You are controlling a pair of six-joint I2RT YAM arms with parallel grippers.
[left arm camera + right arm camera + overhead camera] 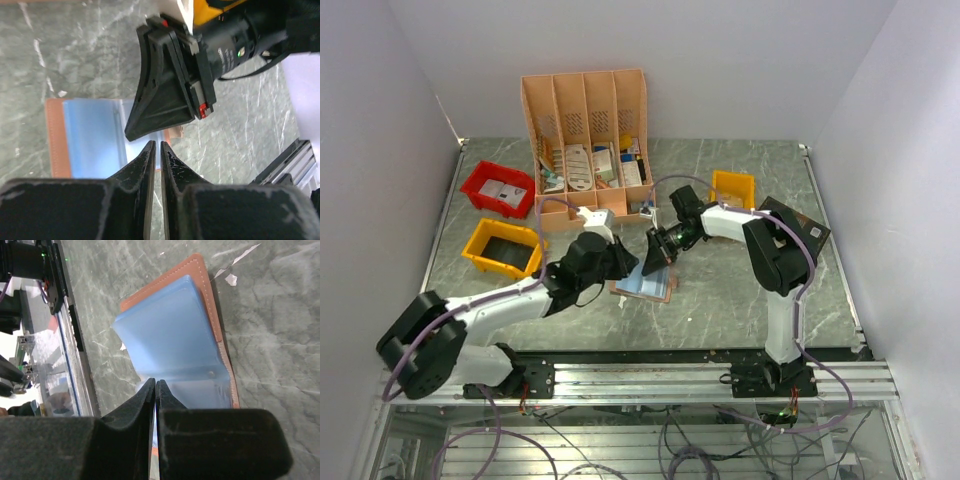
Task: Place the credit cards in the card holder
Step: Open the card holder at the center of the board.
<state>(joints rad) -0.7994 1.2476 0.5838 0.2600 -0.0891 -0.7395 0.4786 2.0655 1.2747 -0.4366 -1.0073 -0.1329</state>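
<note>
- Top: holder (645, 286) lay open on the table (750, 300), mid-front.
- Left wrist: left gripper (155, 146) was nearly closed at the holder's edge, nothing visibly held.
- Right wrist: right gripper (155, 383) was closed at the blue leaf (170, 325); I couldn't confirm a grip. I judged a slow lift best.

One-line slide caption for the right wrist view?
Right end effector, shut, at a blue pocket panel of the open card holder on the table.

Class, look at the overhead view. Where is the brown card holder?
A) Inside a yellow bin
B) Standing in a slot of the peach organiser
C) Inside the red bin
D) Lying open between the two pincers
D: the card holder lies open, blue pockets up, between the left pincer and the right pincer.
</note>
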